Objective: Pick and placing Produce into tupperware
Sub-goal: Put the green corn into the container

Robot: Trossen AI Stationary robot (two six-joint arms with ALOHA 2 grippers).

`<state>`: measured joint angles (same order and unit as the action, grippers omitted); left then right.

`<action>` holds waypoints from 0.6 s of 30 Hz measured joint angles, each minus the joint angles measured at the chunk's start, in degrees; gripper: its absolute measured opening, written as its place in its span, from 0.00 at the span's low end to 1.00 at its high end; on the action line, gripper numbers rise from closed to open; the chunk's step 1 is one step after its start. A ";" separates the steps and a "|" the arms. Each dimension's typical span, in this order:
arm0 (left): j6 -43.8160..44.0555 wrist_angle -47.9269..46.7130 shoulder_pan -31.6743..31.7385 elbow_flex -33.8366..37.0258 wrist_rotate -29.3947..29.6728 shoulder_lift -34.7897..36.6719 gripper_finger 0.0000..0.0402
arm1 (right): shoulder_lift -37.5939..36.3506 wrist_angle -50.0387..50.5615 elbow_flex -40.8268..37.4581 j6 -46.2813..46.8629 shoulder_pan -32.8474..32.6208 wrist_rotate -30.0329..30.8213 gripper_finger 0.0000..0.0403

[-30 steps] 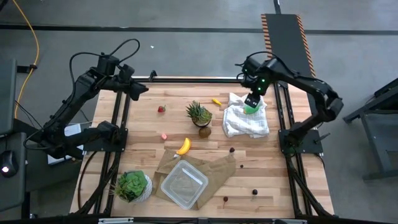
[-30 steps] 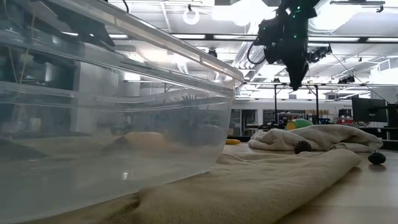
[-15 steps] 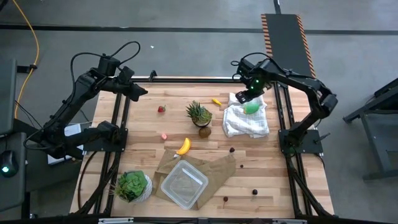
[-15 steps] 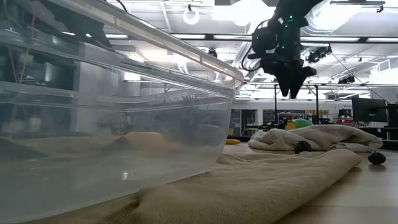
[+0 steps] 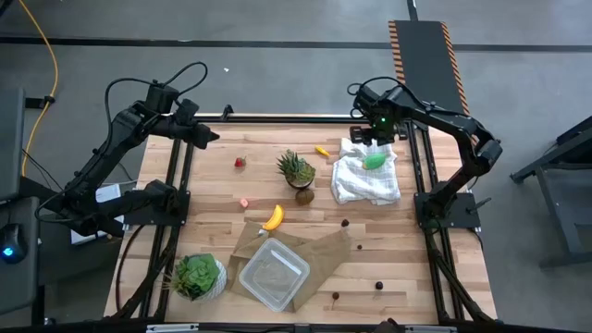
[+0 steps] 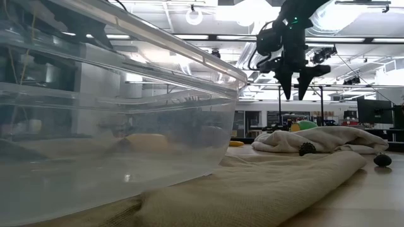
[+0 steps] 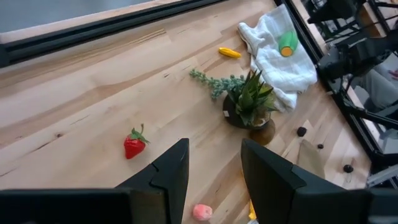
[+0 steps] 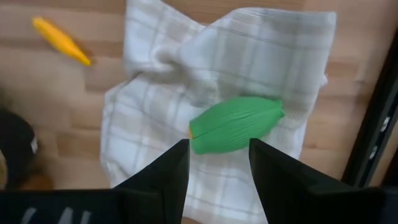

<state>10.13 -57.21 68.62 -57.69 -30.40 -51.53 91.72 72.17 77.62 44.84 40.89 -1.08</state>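
Note:
A green oval (image 8: 236, 124) lies on a crumpled white cloth (image 5: 365, 185) at the table's far right. My right gripper (image 8: 219, 149) hangs open above it, pointing down, clear of oval and cloth; the low view shows its fingers (image 6: 285, 85) apart, well above the cloth. My left gripper (image 7: 214, 168) waits open over the table's far left edge (image 5: 199, 134). On the wood lie a banana (image 5: 273, 217), a strawberry (image 5: 240, 163), a kiwi (image 5: 304, 196) and a yellow-orange piece (image 5: 322, 151). The tupperware (image 5: 274, 273) stands on a brown cloth near the front.
A spiky potted plant (image 5: 296, 169) stands mid-table beside the kiwi, and a leafy plant in a white pot (image 5: 197, 276) at the near left. A pink piece (image 5: 244, 203) and small dark bits (image 5: 345, 222) (image 5: 378, 286) lie on the wood. Black frame rails border both sides.
My right gripper has rolled about its downward-pointing axis, so the low view now shows its two fingers side by side instead of as one. In the high view this roll has uncovered the green oval. The oval and cloth have stayed put.

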 joint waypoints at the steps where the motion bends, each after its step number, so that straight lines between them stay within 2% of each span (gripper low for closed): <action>1: 0.00 0.00 0.00 0.00 0.62 0.00 0.33 | 0.00 0.01 0.00 1.76 0.10 -0.04 0.39; 8: -0.63 0.02 0.00 0.00 6.12 0.00 0.33 | 0.00 0.35 0.00 10.19 1.99 0.64 0.39; 18: -2.21 -0.74 0.00 0.00 6.85 0.01 0.33 | 0.07 0.83 -1.12 28.57 1.83 2.81 0.39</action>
<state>7.92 -57.95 68.62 -57.69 -23.55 -51.51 91.79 73.00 76.50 73.41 42.72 1.73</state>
